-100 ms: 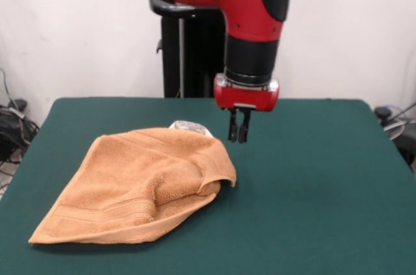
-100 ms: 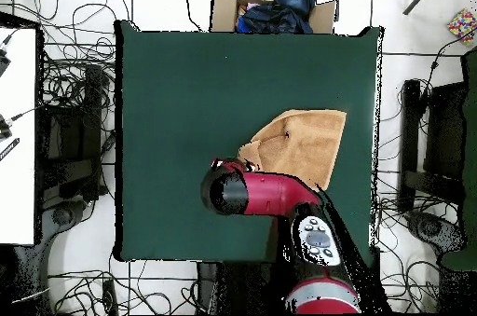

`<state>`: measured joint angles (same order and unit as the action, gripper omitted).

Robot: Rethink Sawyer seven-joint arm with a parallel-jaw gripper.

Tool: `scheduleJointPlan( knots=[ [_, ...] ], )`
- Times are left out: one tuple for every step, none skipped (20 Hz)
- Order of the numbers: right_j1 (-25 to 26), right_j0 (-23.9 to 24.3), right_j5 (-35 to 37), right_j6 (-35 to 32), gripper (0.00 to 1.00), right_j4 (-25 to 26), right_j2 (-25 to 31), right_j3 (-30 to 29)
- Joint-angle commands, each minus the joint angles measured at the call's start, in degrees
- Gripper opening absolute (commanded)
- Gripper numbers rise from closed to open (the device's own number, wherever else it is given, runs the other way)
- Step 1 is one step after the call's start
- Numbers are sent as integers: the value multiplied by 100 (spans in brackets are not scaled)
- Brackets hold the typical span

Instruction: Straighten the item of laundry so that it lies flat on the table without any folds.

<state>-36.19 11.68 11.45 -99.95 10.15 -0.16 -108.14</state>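
Towels: one, an orange-tan towel (image 1: 140,184) lying left of centre in the front view, crumpled rather than flat, with its right part folded over the rest and rising in a rounded hump
Stripe bands: two visible in the front view, one along the low near-left edge and one across the upper fold
Plastic object: one small clear plastic object peeking out at the towel's far edge, just left of the gripper
Table: one, a dark green table (image 1: 312,190) much larger than the towel, bare over its whole right half in the front view
Arms: one red and black arm (image 1: 250,21) coming down near the middle of the table; in the overhead view it covers the towel's lower-left corner (so that part of the cloth is hidden there)
Gripper: one gripper (image 1: 238,133) hanging above the table just right of the towel's far corner, its two dark fingers drawn together with nothing between them, not touching the cloth
Around the table: one cardboard box (image 2: 270,3) with dark blue cloth in it at the top edge of the overhead view, cables (image 2: 74,79) tangled on the floor at the left and more at the right
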Motion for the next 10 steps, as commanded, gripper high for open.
scheduleJointPlan(
  knots=[
    [469,-105,-462,-1057,100,-132,-103,246],
    [478,-197,-353,-1047,100,-150,-211,298],
    [458,-303,-262,-1038,100,-146,-367,353],
    [439,-409,-171,-1029,100,-142,-524,408],
    [426,-510,-248,-1090,100,-133,-712,392],
    [455,-580,-331,-1117,100,-121,-870,439],
    [519,-620,-428,-1139,100,-123,-964,473],
    [584,-660,-526,-1161,100,-125,-1058,506],
    [643,-728,-602,-1203,100,-154,-1156,544],
    [686,-787,-638,-1237,100,-194,-1232,558]
  ],
)
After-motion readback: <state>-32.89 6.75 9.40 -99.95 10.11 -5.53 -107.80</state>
